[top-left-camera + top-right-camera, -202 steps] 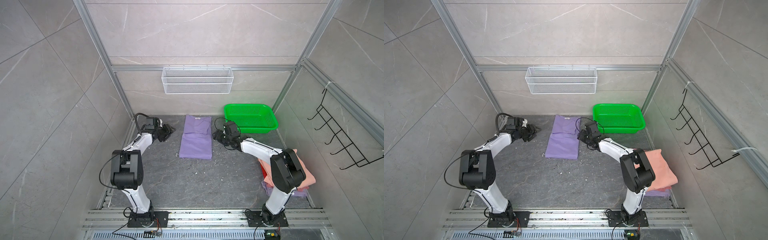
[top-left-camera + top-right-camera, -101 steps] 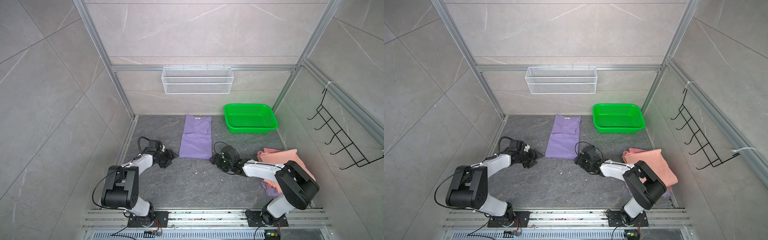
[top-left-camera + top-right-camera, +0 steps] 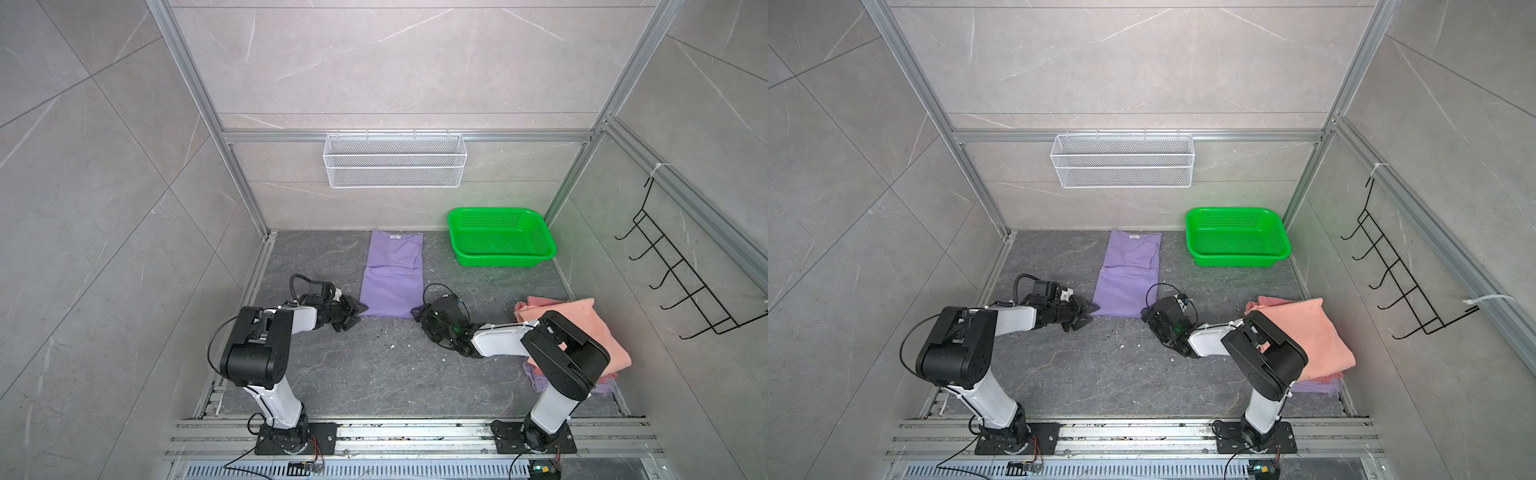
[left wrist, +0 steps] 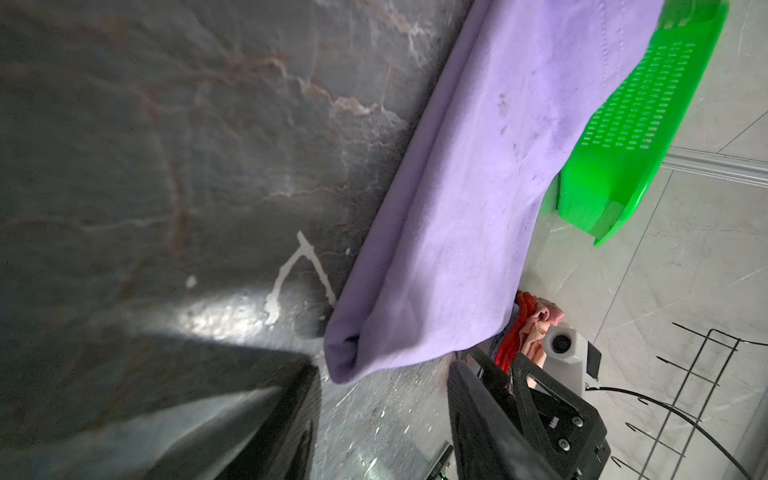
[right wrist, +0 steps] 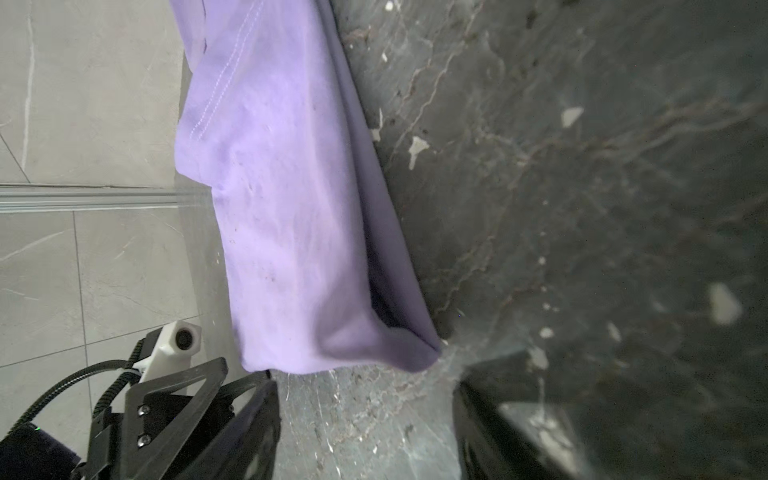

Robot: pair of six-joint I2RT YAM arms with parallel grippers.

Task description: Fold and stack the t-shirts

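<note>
Jaws apart (both empty), left claw and right claw flank folded lavender cotton t-shirt near green plastic mesh basket; wrist views reveal layered corners.

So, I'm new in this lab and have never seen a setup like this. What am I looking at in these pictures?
You are looking at two white-and-black robot arms bolted to a rail. Two pictures look down from above, taken by a pair of side-by-side cameras. The other two come from a small camera on each arm's wrist. On the dark grey tabletop lies a long, folded lavender cotton t-shirt. A green plastic mesh basket sits beside it, and a pile of salmon pink cloth lies by the right arm. The left claw and the right claw sit at the lavender shirt's two near corners. Both are open, and neither holds anything yet.
</note>
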